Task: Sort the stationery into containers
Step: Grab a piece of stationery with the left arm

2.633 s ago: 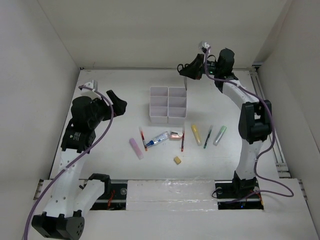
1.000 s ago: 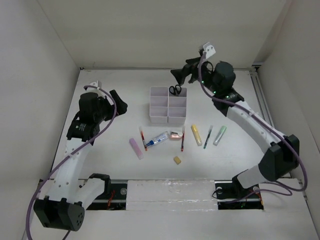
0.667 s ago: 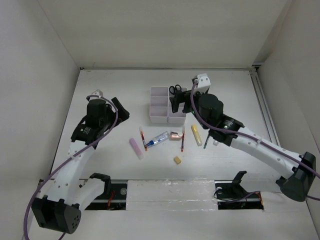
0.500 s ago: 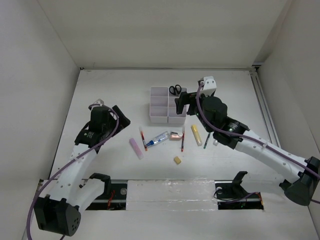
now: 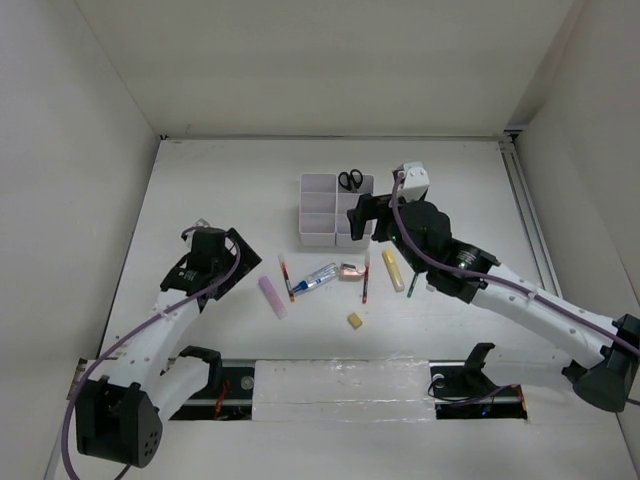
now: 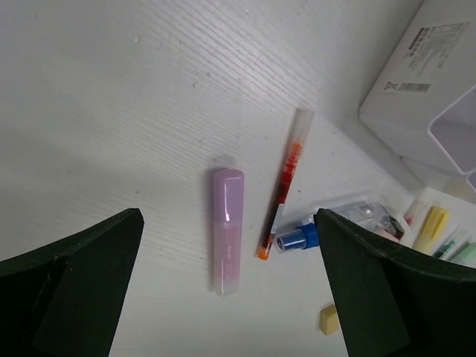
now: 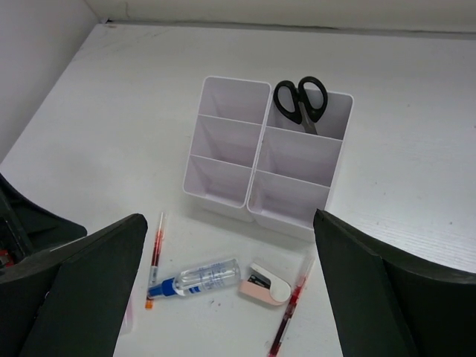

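Highlighter stick, pink plastic (image 6: 225, 230), lies flat on white counter (image 6: 111, 97), just beside thin red pen (image 6: 285, 182). Judged light, stiff, slick; take mid-barrel, across width. Left jaws wide apart, empty, straddling above it. Right jaws spread, empty. Black-handled scissors (image 7: 300, 99) in white plastic compartment organizer (image 7: 256, 167).

One overhead view, two wrist views
The top camera looks down from above the near edge over the table (image 5: 200, 180); the left wrist view hangs close over the pink highlighter (image 6: 227, 230); the right wrist view faces the far edge from farther off; both share the red pen (image 6: 286, 175).
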### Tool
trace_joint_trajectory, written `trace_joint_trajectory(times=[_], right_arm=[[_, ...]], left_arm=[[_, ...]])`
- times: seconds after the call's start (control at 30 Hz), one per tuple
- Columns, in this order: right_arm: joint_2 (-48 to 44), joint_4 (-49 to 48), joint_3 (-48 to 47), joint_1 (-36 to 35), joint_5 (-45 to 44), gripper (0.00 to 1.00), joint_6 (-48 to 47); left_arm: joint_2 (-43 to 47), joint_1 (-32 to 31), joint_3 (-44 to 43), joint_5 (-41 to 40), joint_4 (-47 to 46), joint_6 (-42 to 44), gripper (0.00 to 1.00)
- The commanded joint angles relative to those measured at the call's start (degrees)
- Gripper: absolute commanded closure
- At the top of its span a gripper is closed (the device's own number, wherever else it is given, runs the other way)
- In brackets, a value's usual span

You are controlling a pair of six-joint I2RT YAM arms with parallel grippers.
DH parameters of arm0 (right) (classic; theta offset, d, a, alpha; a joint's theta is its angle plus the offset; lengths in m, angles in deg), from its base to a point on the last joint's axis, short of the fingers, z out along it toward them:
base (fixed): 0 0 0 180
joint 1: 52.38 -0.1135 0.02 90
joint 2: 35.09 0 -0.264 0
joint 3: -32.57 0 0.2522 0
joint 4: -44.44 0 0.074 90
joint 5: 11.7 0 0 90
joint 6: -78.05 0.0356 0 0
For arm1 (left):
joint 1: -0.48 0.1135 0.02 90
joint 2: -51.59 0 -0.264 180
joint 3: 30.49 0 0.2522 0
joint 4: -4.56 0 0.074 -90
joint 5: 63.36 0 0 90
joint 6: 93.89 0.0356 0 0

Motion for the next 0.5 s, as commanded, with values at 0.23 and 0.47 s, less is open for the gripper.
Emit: trace_joint_trajectory(times=[0.23, 0.47], right_arm=[[4.5, 0.7, -4.2, -0.6, 1.7, 0.00, 1.2], [2.6, 3.2, -4.7, -0.6, 1.2, 0.00, 1.2]], left_arm=[[-13.5, 0.0, -31.9, -15.5, 11.8, 4.6, 0.00], [-20.2, 0.0, -38.5, -16.4, 13.0, 3.8, 0.00]])
